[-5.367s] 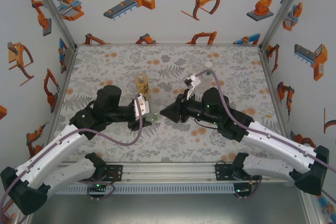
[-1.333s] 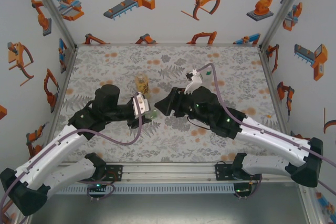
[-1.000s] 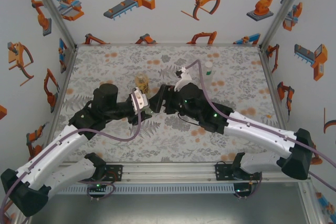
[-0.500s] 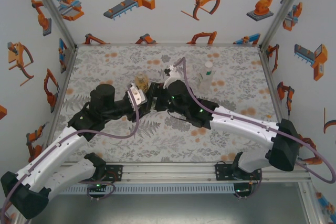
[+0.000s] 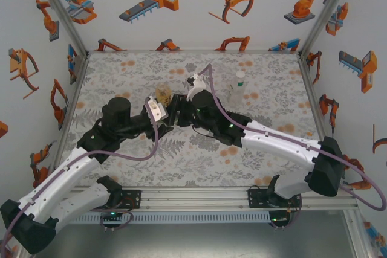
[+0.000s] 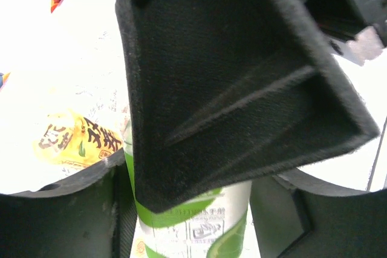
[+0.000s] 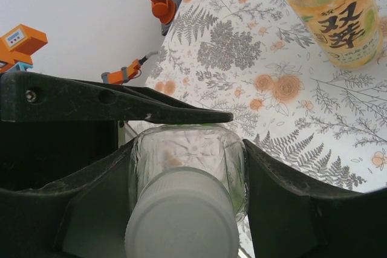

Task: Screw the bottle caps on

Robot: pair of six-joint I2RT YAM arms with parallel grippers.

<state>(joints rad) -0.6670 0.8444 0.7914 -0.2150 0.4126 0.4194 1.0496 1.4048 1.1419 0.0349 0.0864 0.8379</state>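
Left gripper (image 6: 187, 200): I've got its fingers (image 6: 60, 209) on either side of the short green-labelled bottle (image 6: 193, 222), low on the label band. They sit very close, but I cannot tell whether they are pressing or just clear of it.
Right gripper (image 7: 186, 149): about half open, clamped on that same bottle. On its wrist camera both black fingers (image 7: 284, 209) lie flush against the clear shoulder, one per side.
Whitish cap (image 7: 181, 222): sitting on the bottle's neck, right under the right wrist camera. I can't judge how far it is threaded.
Where the two arms meet: middle of the floral tabletop (image 5: 121, 77), a little left of centre, gripper tips nose to nose over the short bottle.
Amber bottle (image 5: 162, 93): upright just behind the meeting point, apart from both grippers. I see its yellow label with dark characters on both wrist cameras.
Slim bottle (image 5: 236, 90): upright, well off to the right of the grippers, towards the back, with a white cap (image 5: 240, 75) on top.
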